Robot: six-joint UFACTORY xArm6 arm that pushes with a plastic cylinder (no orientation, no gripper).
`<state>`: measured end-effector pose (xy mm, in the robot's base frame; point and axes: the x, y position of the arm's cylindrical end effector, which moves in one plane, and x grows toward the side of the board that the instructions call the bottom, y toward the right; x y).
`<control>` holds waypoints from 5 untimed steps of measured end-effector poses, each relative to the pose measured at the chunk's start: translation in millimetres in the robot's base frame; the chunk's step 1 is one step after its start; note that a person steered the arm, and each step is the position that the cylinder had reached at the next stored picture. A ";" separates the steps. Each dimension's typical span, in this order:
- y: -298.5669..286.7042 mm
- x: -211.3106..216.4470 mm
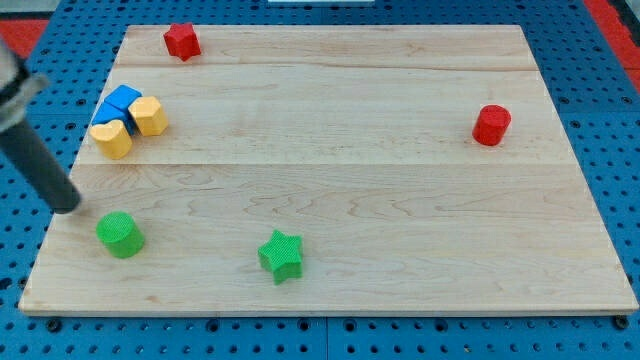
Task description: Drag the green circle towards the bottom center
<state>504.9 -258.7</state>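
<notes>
Green circle (120, 234) near the wooden board's (330, 170) bottom-left corner. My tip (68, 205), a bare rod end holding nothing, sits just up-left of the circle, apart from it. Green star (281, 256) lies to the circle's right, along the bottom edge.

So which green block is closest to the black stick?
The green circle, near the view's bottom left. My tip sits just up and left of it, not touching. The green star is farther toward the view's right.
</notes>
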 end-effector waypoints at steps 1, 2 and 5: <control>7.4 10.9; 7.4 10.9; 114.4 40.8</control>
